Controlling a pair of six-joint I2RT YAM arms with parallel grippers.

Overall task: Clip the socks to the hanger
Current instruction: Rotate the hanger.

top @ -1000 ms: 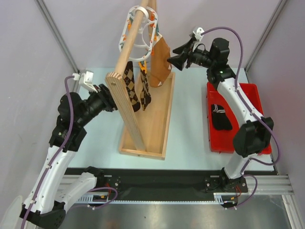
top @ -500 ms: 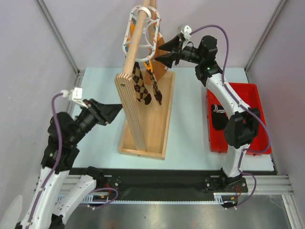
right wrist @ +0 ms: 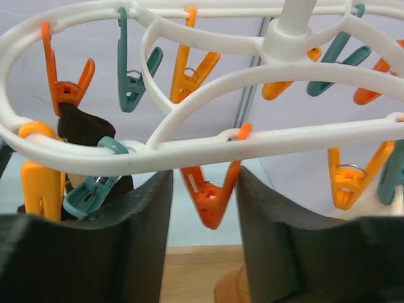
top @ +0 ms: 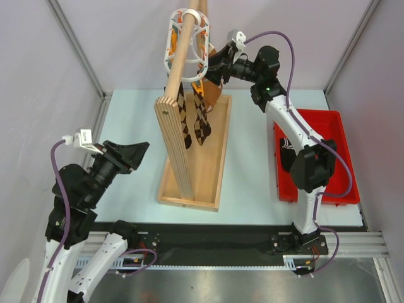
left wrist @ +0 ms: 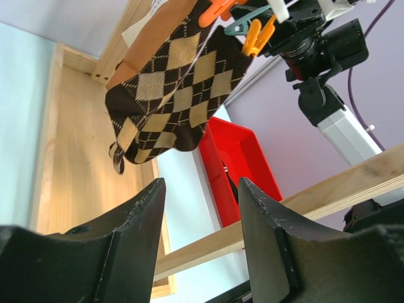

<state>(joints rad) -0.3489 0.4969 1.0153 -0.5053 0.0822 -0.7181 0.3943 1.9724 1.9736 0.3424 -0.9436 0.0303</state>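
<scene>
Three purplish walls, pale-blue table w/ stand, hanger.

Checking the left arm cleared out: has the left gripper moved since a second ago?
Yes. The left gripper pulled away from the wooden stand, leftward and toward the near edge.

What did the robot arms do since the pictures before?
The left gripper pulled back from the argyle sock toward the near left, open and empty. The right gripper moved left to the hanger, and an orange peg now sits between its fingers. The wooden stand and red bin stayed put.
</scene>
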